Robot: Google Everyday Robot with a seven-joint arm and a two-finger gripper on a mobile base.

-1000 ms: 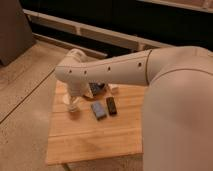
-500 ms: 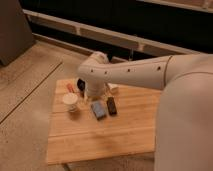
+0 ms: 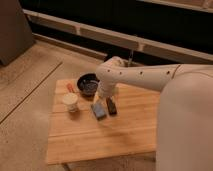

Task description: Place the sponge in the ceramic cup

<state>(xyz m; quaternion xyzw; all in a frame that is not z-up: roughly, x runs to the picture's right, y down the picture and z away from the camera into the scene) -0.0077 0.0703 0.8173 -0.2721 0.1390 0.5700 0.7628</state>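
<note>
The blue sponge (image 3: 98, 110) lies flat on the wooden table (image 3: 100, 137), near its middle. To its left stands the cream-white ceramic cup (image 3: 70, 101), upright, about a sponge's length away. My white arm reaches in from the right. At its end the gripper (image 3: 104, 93) points down just behind the sponge, between the dark bowl and the black block. The sponge lies free on the wood.
A dark round bowl (image 3: 88, 84) sits behind the cup and sponge. A black rectangular block (image 3: 111, 106) lies right beside the sponge. A small orange-red object (image 3: 70, 88) rests left of the bowl. A speckled floor surrounds the table, and a dark wall runs behind it.
My arm has swung to the right and back, uncovering the cup and the dark bowl. Sponge and black block lie where they were.
</note>
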